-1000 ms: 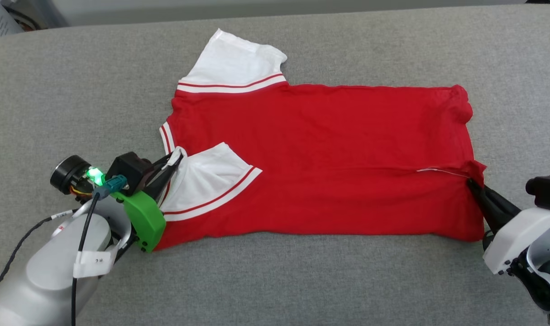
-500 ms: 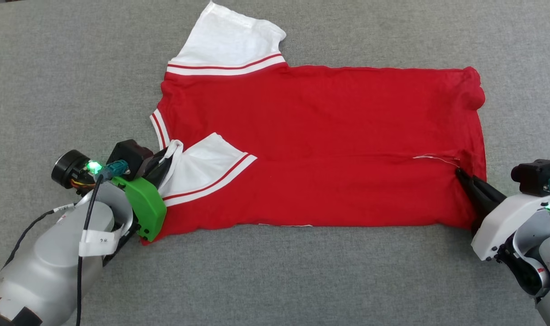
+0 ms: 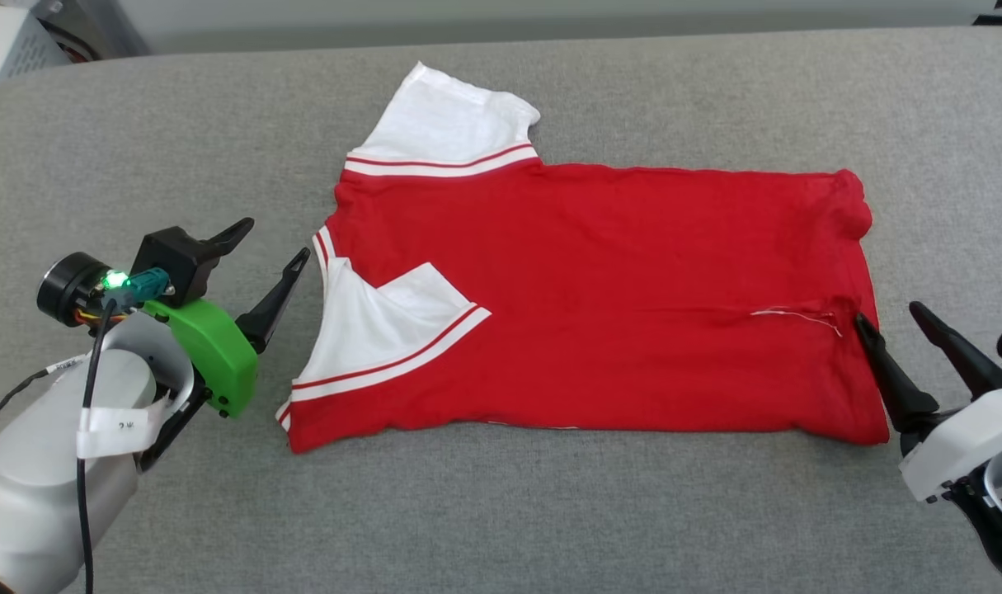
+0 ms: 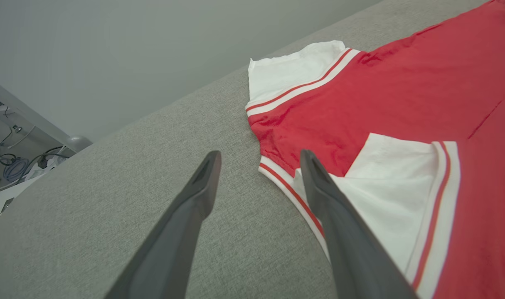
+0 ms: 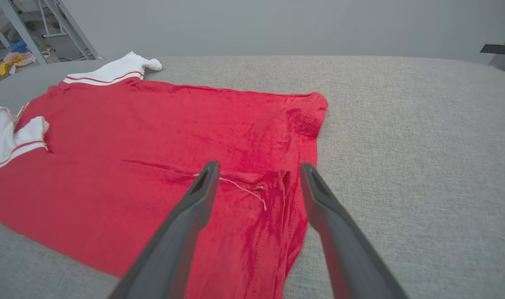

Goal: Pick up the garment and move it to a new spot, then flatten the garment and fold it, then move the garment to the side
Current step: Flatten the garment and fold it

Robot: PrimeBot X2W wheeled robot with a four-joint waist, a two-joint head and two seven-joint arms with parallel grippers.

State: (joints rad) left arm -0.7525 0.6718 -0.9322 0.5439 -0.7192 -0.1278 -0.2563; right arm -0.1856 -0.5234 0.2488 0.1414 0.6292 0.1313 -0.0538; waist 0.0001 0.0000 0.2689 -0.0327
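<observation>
The garment [image 3: 599,297] lies flat on the grey padded surface, red, with its near long edge folded over toward the middle. One white sleeve [image 3: 447,124] spreads out at the back, and the other [image 3: 369,330] is folded onto the red body. My left gripper [image 3: 274,239] stands open just left of the striped neck edge [image 4: 283,185], with nothing between its fingers. At the hem on the right, my right gripper [image 3: 888,313] is open too, one finger over the hem corner [image 5: 273,195] and the other over bare surface. A loose white thread [image 5: 244,189] shows there.
The grey surface [image 3: 509,511] runs wide on every side of the garment, with its rounded back edge [image 3: 220,49] near a pale wall. Off the far left corner are a shelf with cables [image 4: 11,153] and metal frame legs [image 5: 65,29].
Both grippers have let go of the garment and opened. The left one has drawn back to the left, away from the folded sleeve. The head view has also shifted.
</observation>
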